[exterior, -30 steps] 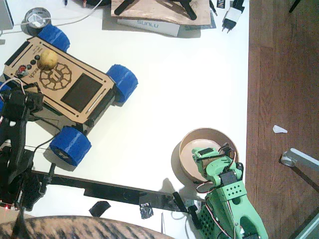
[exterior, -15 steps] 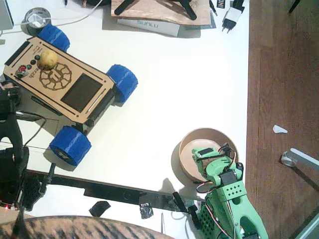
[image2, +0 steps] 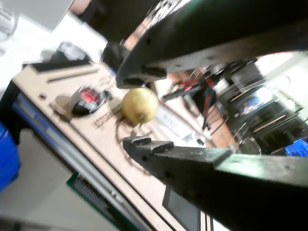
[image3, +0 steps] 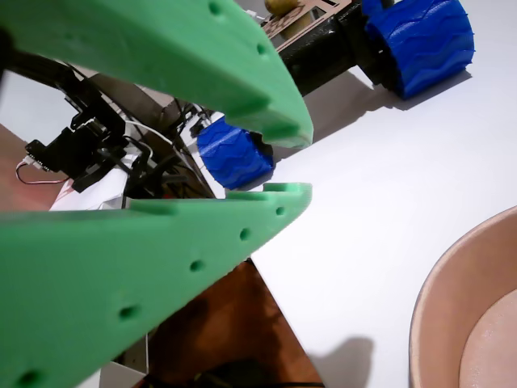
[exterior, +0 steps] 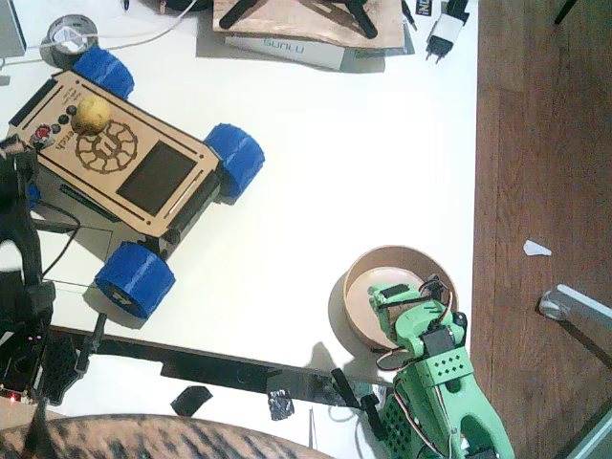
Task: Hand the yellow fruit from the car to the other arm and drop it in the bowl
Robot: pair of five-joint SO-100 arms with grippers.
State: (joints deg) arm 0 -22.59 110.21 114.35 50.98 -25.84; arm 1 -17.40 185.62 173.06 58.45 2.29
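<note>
While the yellow fruit (exterior: pixel 92 113) sits loose on the car (exterior: pixel 124 163) deck at upper left, the left gripper (image2: pixel 137 111) frames it with jaws apart, not touching. Risk: a nudged round fruit rolls off, or the car rolls. Right gripper (image3: pixel 287 164) waits slightly parted beside the bowl (exterior: pixel 356 277), lower right.

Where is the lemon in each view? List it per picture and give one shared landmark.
Fixed view: the lemon sits upper left, on the car's deck by the round emblem.
A wrist view: the lemon is centre, on the deck between the black open jaws.
A wrist view: only a sliver shows at the top edge.
Shared landmark: the car.
</note>
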